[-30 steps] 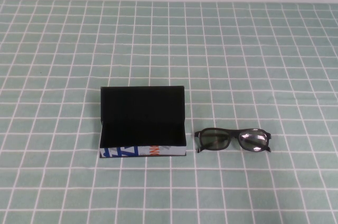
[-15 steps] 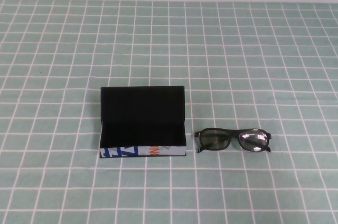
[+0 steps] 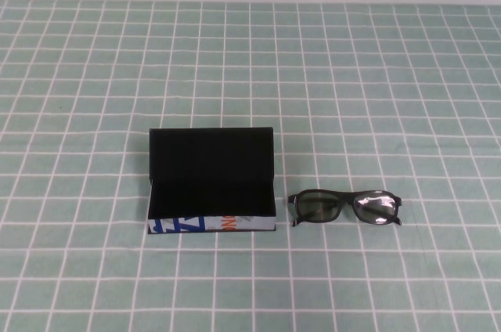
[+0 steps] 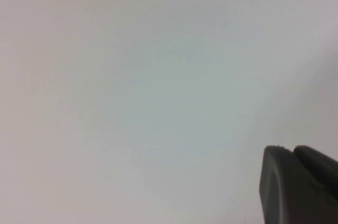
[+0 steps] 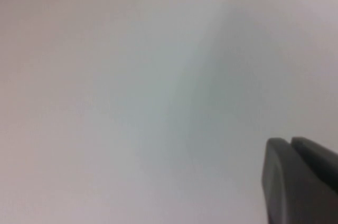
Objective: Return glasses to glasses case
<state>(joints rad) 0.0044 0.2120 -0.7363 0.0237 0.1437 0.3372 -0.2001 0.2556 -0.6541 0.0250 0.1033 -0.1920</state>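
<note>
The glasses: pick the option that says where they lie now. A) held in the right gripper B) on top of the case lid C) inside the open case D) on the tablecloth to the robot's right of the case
D: the glasses lie flat on the checked tablecloth, apart from the open glasses case. Neither the left gripper nor the right gripper appears over the table in the high view.

Black glasses [image 3: 345, 208]; black glasses case [image 3: 211, 182], white front edge, blue-orange marks; green-white checked cloth [image 3: 376, 81].
</note>
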